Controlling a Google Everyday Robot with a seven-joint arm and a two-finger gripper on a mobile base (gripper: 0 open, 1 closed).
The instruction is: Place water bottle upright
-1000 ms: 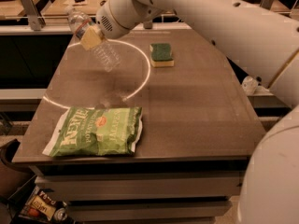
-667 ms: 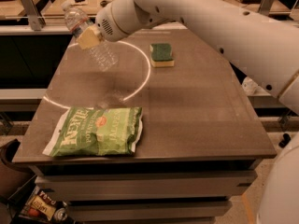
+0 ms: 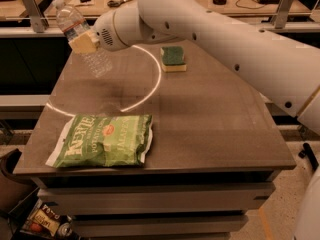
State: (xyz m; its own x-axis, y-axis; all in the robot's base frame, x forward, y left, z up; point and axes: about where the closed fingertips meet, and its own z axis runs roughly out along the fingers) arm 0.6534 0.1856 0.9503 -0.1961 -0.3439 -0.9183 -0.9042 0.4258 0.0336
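Observation:
The water bottle [image 3: 75, 26] is a clear ribbed plastic bottle with a white cap at its top left and a band with red near the neck. My gripper [image 3: 85, 42] is shut on the water bottle around its middle and holds it tilted in the air above the far left part of the table [image 3: 210, 129]. The bottle's lower end points down and to the right, above the tabletop.
A green chip bag [image 3: 102, 140] lies flat at the table's front left. A green and yellow sponge [image 3: 173, 58] sits at the back middle. My white arm [image 3: 225, 39] reaches across from the right. Clutter lies on the floor at the lower left [image 3: 47, 221].
The gripper has moved a little to the left and up with the bottle, and the bottle now stands somewhat more upright.

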